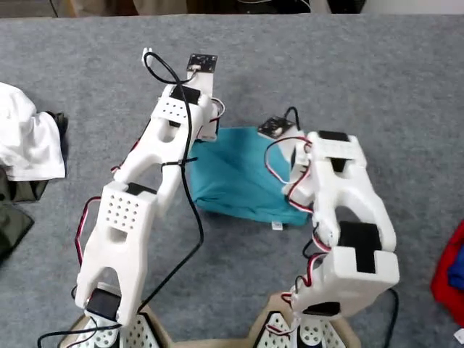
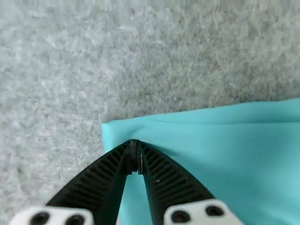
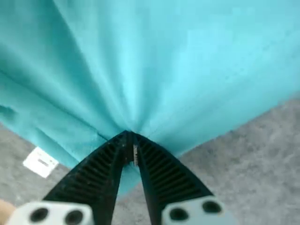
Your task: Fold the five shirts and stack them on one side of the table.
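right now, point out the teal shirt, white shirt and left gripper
teal shirt (image 1: 233, 177), high view, cloth's middle
white shirt (image 1: 29, 139), high view, its middle
left gripper (image 2: 135, 154), left wrist view, between fingertips

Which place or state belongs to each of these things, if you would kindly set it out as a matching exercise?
Things:
1. teal shirt
2. white shirt
3. red garment
4. left gripper

Places or states:
A. far right in the high view
B. clamped shut near a shirt corner
C. far left in the high view
D. middle of the high view

Pairs: 1-D, 2-C, 3-A, 4-B
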